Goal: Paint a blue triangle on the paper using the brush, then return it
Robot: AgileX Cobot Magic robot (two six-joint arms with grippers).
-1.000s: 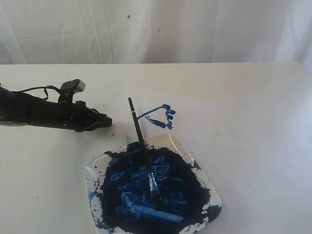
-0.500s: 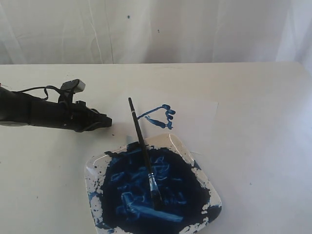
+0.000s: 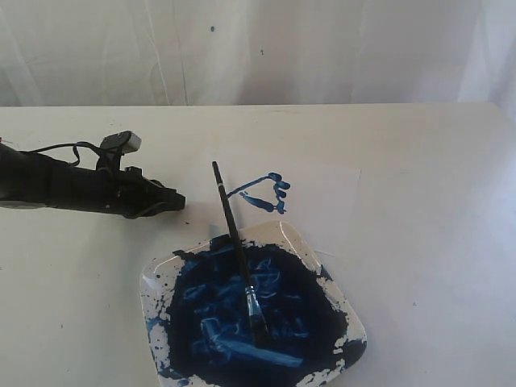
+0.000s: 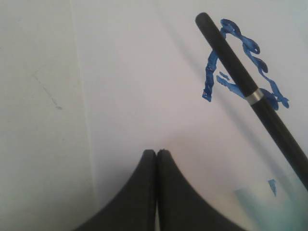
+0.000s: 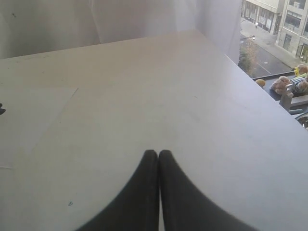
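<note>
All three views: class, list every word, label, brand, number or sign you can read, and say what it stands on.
None can be read in any view.
The brush carries only a plain pale band, no lettering.
The paper bears only the blue triangle, no writing.
The buildings outside in the right wrist view are too blurred for any sign.

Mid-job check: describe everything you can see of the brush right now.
The brush is long and thin: black handle with a pale band near its end, silver ferrule, dark bristles. It lies slanted, ungripped, bristles in the blue paint of the dish, handle crossing the rim, its end above the paper beside the blue triangle.
</note>
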